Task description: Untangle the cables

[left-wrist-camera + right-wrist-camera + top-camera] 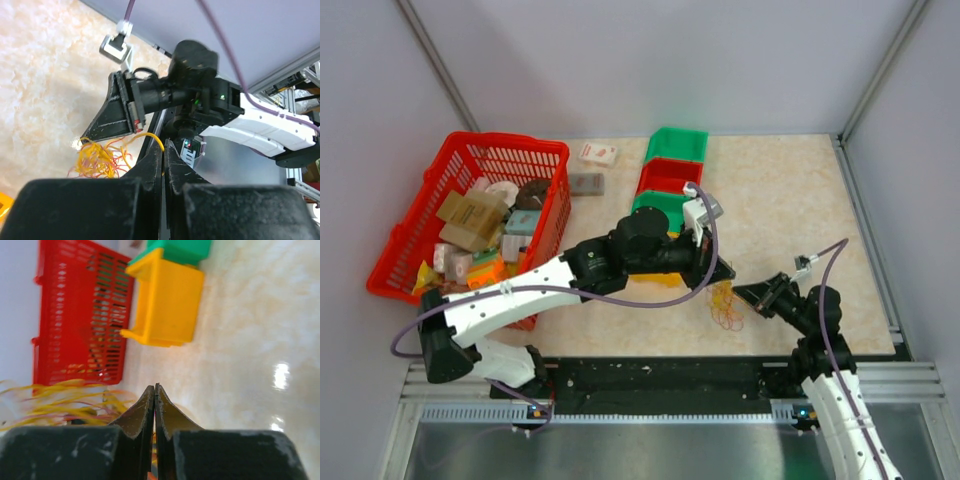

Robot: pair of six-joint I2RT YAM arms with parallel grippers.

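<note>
The cables [726,308] are a small tangle of thin yellow, orange and red strands held up over the table near the front edge, between my two grippers. My left gripper [722,272] is just behind the tangle. In the left wrist view the left gripper [163,146] is shut on one yellow cable [146,135] that arcs out of the tangle [97,159]. My right gripper [740,291] is at the tangle's right side. In the right wrist view the right gripper [154,388] is shut, a yellow-orange strand shows in the slit between its fingers, and blurred strands [65,402] stretch to the left.
A red basket [505,142] full of packets stands at the left. Stacked green [677,145] and red [670,175] bins stand behind the left arm, with a yellow bin [170,300] nearest the tangle. Two small boxes [597,153] lie between basket and bins.
</note>
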